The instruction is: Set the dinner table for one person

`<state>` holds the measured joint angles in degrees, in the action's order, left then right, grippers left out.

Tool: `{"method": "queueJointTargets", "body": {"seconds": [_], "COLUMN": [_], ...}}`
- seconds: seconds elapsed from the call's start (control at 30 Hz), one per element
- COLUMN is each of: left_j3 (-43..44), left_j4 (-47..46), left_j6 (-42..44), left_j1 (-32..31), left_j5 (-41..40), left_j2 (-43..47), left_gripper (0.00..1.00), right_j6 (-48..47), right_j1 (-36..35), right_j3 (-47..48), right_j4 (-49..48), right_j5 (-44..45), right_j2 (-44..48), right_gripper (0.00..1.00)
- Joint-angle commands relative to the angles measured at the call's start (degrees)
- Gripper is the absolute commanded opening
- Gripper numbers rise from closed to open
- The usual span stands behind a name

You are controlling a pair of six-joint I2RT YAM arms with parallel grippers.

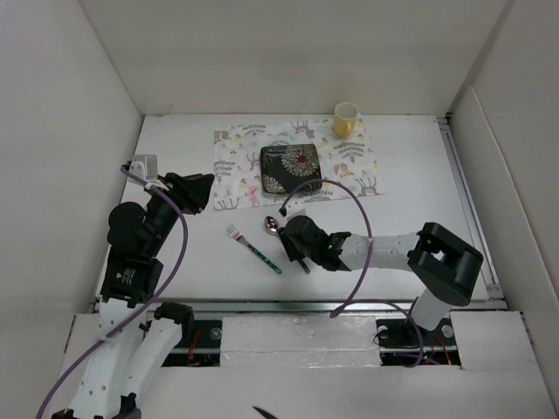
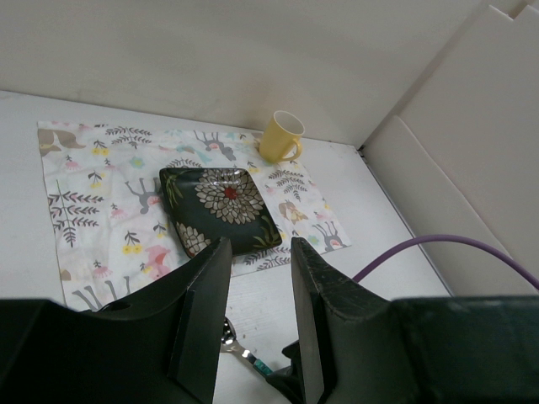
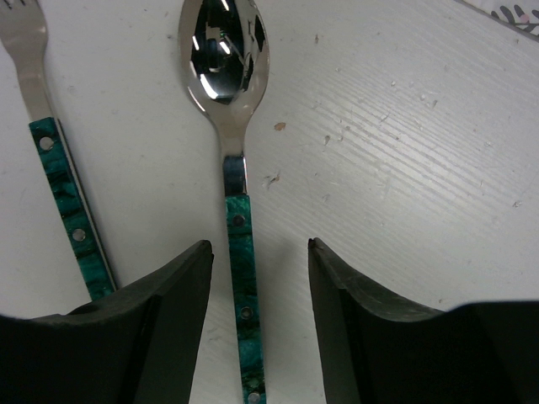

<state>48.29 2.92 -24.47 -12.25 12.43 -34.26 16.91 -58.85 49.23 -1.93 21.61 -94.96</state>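
The white dinner table (image 1: pixel 410 183) carries a floral placemat (image 1: pixel 236 166) at the back, with a dark flower-patterned square plate (image 1: pixel 290 168) on it and a yellow cup (image 1: pixel 346 119) at its far right corner. A spoon (image 1: pixel 272 225) and a fork (image 1: pixel 253 247), both with green handles, lie on the bare table in front of the placemat. My right gripper (image 3: pixel 259 252) is open and low over the spoon (image 3: pixel 227 67), its jaws either side of the handle without touching it. The fork (image 3: pixel 63 194) lies just left. My left gripper (image 2: pixel 259 252) is open and empty, raised at the placemat's left.
White walls enclose the table on three sides. The right arm's purple cable (image 1: pixel 349 196) arcs above the table in front of the placemat. The left wrist view shows the plate (image 2: pixel 221 206), the cup (image 2: pixel 280 137) and the spoon's bowl (image 2: pixel 229 337).
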Motion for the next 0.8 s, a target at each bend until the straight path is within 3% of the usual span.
{"method": "queueJointTargets", "body": {"seconds": [0.0, 0.27, 0.33, 0.4, 0.47, 0.67, 0.77], "left_j3": [-0.3, -0.3, -0.3, -0.22, -0.3, -0.31, -0.22], "left_j4": [-2.48, -2.48, -2.48, -2.48, -2.57, -2.57, -2.57], "left_j6": [0.21, 0.21, 0.12, 0.04, 0.12, 0.12, 0.12], "left_j1": [0.21, 0.21, 0.21, 0.21, 0.21, 0.21, 0.21], "left_j5": [0.93, 0.93, 0.93, 0.85, 1.02, 1.02, 1.02], "left_j2": [-0.1, -0.28, -0.11, -0.28, -0.19, -0.19, -0.1], "left_gripper": [0.32, 0.32, 0.32, 0.32, 0.32, 0.32, 0.32], "right_j6": [0.14, 0.41, 0.67, 1.63, 2.34, 2.52, 0.77], "right_j1": [0.75, 0.75, 0.75, 0.75, 0.75, 2.76, 10.49], "right_j3": [-0.36, -0.45, -0.28, -0.01, -0.45, -0.19, 1.39], "right_j4": [-4.92, -5.89, -5.28, -4.75, -4.48, -3.52, -3.08], "right_j5": [-2.35, -3.5, -3.15, -1.49, -0.52, 0.28, -2.44], "right_j2": [-1.63, -3.57, -4.27, -4.89, -3.14, 11.0, 14.88], "right_gripper": [0.53, 0.5, 0.39, 0.12, 0.0, 0.0, 0.0]}}
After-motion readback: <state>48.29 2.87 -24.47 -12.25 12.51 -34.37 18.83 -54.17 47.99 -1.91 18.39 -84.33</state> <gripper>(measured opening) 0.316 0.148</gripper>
